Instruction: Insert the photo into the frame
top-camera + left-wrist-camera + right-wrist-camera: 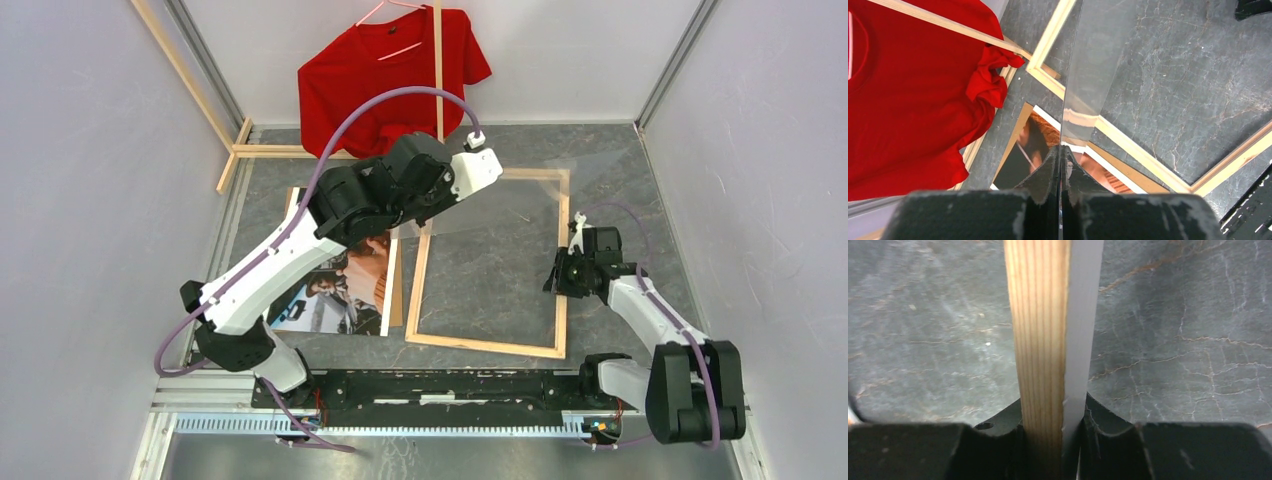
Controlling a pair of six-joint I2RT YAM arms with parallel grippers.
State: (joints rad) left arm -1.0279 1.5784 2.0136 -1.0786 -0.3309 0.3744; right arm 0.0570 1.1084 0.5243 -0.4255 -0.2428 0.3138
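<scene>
The frame (480,345) lies flat on the dark table, pale wood side up. My right gripper (560,272) is shut on its right rail, and in the right wrist view the wood-and-white rail (1040,315) stands pinched between the fingers of that gripper (1053,405). The photo (340,295) lies face up left of the frame, partly under my left arm. My left gripper (1062,150) is shut on the edge of a clear sheet (1098,60). The sheet (560,200) hangs tilted above the frame's far half. Below it in the left wrist view are the photo (1023,155) and the frame (1143,152).
A brown cardboard sheet (397,290) lies under the photo, its edge showing beside the frame. A red T-shirt (385,85) hangs on a wooden rack (190,80) at the back left. Pale walls close in both sides.
</scene>
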